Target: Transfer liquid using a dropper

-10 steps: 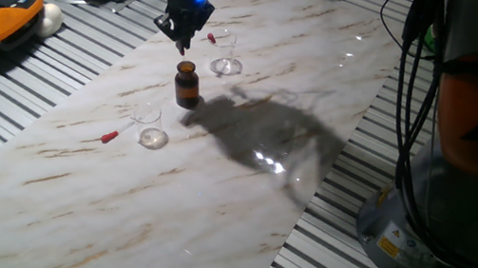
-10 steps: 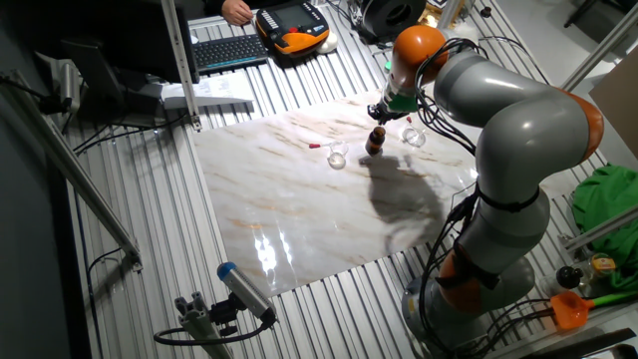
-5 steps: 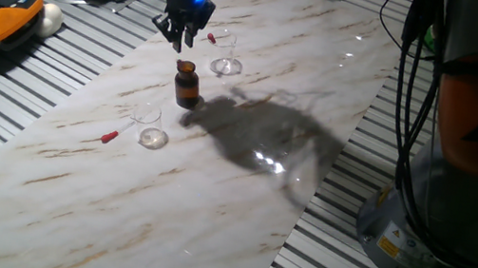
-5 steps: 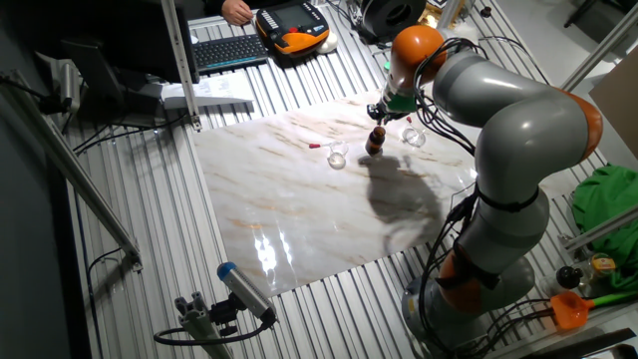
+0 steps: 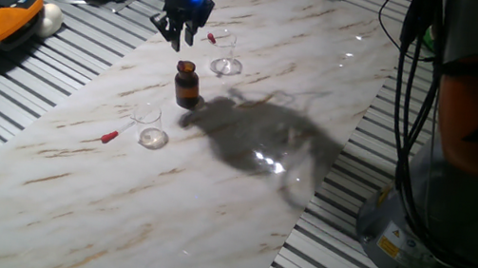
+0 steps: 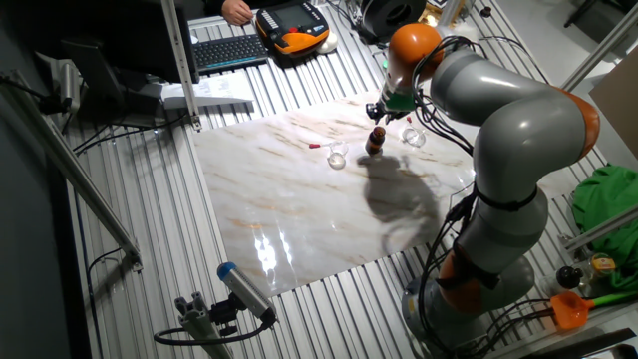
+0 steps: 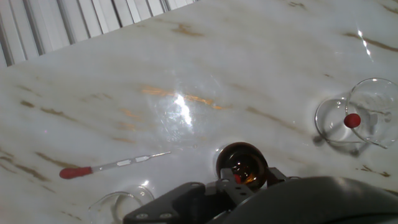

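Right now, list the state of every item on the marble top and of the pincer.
Brown bottle: upright, uncapped.
Near glass beaker: upright.
Far glass beaker: upright, red-bulbed dropper in it.
Loose dropper: lying flat on marble.
Pincer: above the bottle; partly open.

Amber bottle (image 5: 187, 85), red-bulbed dropper (image 7: 106, 166), white brown-veined marble table (image 5: 238, 201)

gripper (image 5: 178, 40) above amber bottle (image 5: 187, 85), marble table (image 5: 211, 187)
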`<move>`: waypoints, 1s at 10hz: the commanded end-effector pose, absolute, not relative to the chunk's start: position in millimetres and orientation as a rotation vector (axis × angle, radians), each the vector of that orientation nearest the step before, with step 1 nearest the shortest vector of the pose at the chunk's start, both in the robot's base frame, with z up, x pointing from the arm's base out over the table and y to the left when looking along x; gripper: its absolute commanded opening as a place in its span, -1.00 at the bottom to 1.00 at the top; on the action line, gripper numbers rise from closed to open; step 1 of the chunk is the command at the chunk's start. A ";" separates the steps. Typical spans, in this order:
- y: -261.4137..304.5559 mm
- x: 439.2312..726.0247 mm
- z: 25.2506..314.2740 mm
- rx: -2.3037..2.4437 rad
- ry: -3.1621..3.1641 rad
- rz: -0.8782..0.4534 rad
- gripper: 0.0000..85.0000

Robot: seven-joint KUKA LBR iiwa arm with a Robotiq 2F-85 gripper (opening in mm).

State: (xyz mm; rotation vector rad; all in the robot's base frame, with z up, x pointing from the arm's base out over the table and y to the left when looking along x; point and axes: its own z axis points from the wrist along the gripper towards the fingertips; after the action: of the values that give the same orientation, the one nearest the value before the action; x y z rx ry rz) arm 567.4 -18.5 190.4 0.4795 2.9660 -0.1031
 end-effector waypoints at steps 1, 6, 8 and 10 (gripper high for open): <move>-17.2 568.0 194.4 0.486 2.963 -0.110 -0.20; -10.4 570.1 222.3 0.558 2.956 -0.271 -0.20; -10.4 570.1 222.3 0.594 2.960 -0.286 -0.20; -10.4 570.1 222.3 0.616 2.985 -0.293 -0.20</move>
State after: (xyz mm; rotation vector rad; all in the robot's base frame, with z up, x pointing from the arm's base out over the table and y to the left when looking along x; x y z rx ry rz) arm 570.2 -10.4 222.1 0.6168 2.9852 -0.2934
